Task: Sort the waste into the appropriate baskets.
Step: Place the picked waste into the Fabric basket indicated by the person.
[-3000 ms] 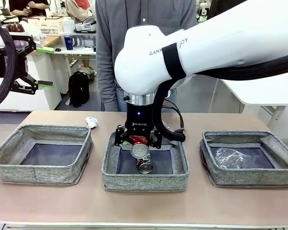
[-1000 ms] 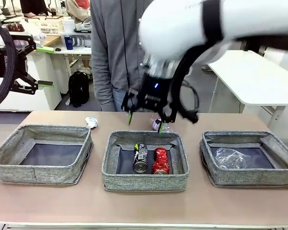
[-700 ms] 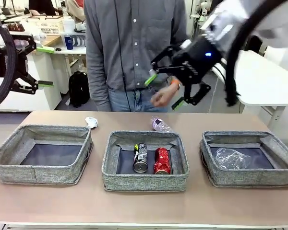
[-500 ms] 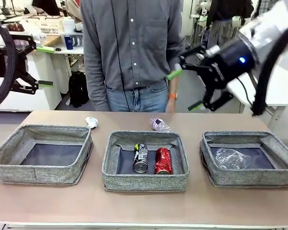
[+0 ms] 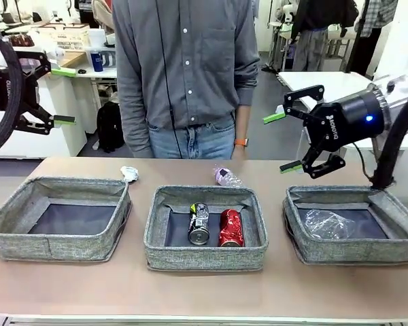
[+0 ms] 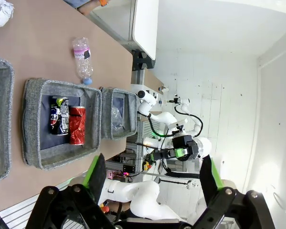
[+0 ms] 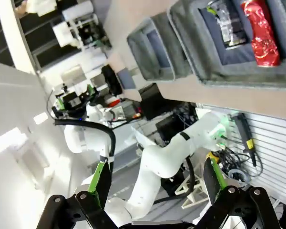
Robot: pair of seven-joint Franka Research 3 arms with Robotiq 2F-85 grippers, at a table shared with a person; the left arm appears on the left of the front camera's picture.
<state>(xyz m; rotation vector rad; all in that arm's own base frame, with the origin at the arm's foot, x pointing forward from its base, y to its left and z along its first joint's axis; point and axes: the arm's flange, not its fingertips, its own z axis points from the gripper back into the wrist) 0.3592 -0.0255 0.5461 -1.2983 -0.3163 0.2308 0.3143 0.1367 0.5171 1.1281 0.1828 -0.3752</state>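
Tan table (image 5: 204, 292), cluttered bench (image 5: 81, 64) behind: dark can (image 5: 199, 224) and red can (image 5: 230, 228) in middle basket (image 5: 205, 259), probably a crushed bottle (image 5: 326, 223) in right basket (image 5: 357, 255). Wad (image 5: 129, 173) and labelled bottle (image 5: 226, 178) sit loose behind them. Left gripper (image 5: 64, 95) and right gripper (image 5: 281, 141) spread wide, empty.

Heathered grey baskets (image 5: 205, 258), red can (image 5: 230, 227) (dark printed can (image 5: 199, 223)).

We see a light brown table (image 5: 204, 292) carrying three grey fabric bins in a row, each apart from its neighbour: the left basket (image 5: 54, 248) at 9 o'clock, the middle basket (image 5: 204, 258) at the centre and the right basket (image 5: 353, 252) at 3 o'clock. A crumpled white paper wad (image 5: 129, 173) lies on the bare top at 11 o'clock, just beside the left basket's far corner. A crushed clear plastic bottle (image 5: 226, 177) with a pink label lies at 12 o'clock, just behind the middle basket.
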